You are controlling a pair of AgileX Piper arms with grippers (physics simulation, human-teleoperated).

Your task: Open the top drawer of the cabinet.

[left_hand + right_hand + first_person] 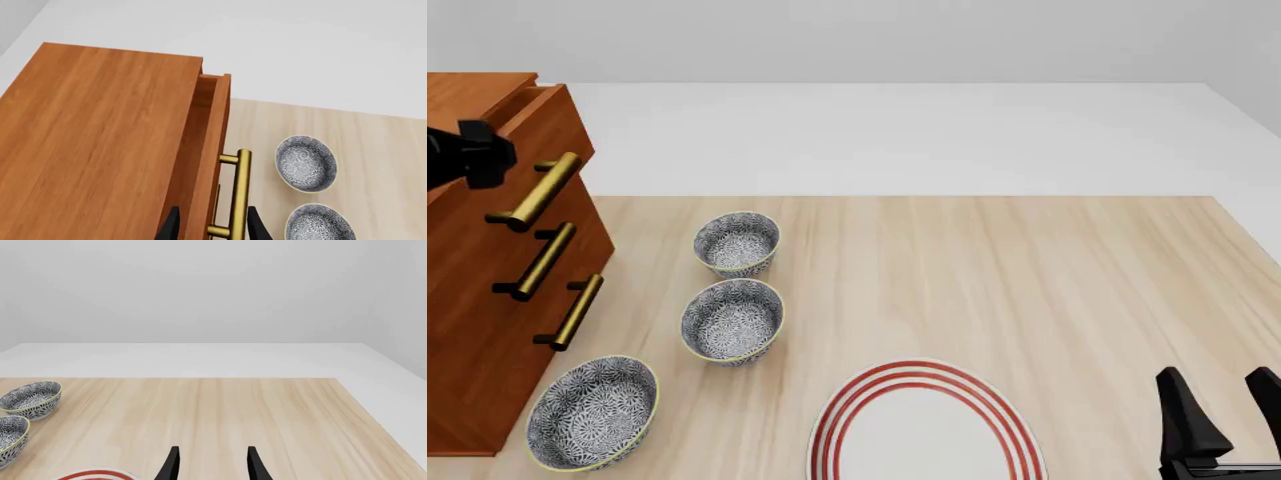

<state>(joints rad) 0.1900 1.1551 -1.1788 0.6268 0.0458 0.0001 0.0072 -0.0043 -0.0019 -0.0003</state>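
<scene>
- Right gripper [1220, 410]: nearest the front camera, low at the table's near right corner. Its fingers stand apart with nothing between them.
- Plate [924, 430]: red-ringed, at the near edge of the table [1028, 270], just left of the right gripper and not touching it.
- Bowls: three patterned ones in a row beside the cabinet [481, 330]. Near bowl [593, 412] sits just beside the cabinet's base; middle bowl [733, 320] and far bowl [737, 243] lie a little further out, on the side the drawers open toward.
- Cabinet: stands at the table's left edge, its three brass handles facing the bowls.
- Top drawer [212, 130]: pulled out a short way; a narrow gap shows between its front and the cabinet top.
- Left gripper [212, 225]: above the cabinet's top edge, still short of the top drawer's handle [239, 192]. In the wrist view, one finger appears on each side of the bar's near end, moderately spread. The pads do not yet press the bar.
- Obstructions: no object lies between the left gripper and the handle; the bowls sit below handle level.
</scene>
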